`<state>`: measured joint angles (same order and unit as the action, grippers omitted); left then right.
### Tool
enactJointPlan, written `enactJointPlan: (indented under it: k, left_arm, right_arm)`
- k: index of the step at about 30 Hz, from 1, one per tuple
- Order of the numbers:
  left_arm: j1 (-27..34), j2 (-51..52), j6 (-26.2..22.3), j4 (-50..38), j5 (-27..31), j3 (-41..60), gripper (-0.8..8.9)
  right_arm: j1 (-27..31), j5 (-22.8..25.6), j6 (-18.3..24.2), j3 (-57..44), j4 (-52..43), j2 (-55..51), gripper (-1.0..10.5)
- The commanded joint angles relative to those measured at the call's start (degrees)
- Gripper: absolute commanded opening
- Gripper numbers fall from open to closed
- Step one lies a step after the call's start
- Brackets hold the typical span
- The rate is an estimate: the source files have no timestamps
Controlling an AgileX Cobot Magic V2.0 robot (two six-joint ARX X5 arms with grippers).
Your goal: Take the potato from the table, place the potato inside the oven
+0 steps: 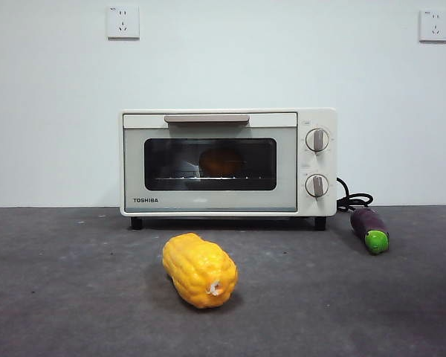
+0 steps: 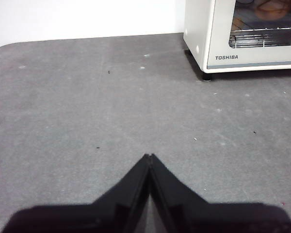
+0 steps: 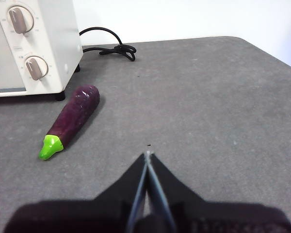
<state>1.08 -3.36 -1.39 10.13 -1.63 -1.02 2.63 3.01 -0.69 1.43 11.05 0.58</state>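
The potato (image 1: 221,161) lies inside the cream-white oven (image 1: 227,123), seen as an orange-brown lump behind the dark glass of the closed door. The left wrist view catches a bit of the potato (image 2: 271,6) through the glass above the rack, in the oven (image 2: 199,29). My left gripper (image 2: 149,156) hangs shut over bare table (image 2: 87,97), off to the oven's left side. My right gripper (image 3: 147,154) is shut too, over the table to the right of the oven (image 3: 53,29). Neither arm shows in the front view.
A bumpy yellow corn cob (image 1: 199,269) lies on the table in front of the oven. A purple eggplant (image 1: 369,228) with a green tip rests to the oven's right, also the eggplant (image 3: 70,120) near my right gripper. The black cord (image 3: 111,47) coils behind it.
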Motion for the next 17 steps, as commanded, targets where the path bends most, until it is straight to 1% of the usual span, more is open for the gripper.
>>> enactJointPlan:
  k: [1, 17]
  left_arm:
    - [0.09, -0.04, 0.28, -0.63, 0.13, 0.57, -0.04]
    - [0.09, -0.37, 0.28, -0.63, 0.13, 0.57, -0.04]
  right_arm:
    - [0.02, 0.0, -0.74, -0.63, -0.48, -0.15, 0.0]
    - [0.07, 0.02, -0.72, -0.63, -0.52, -0.15, 0.0]
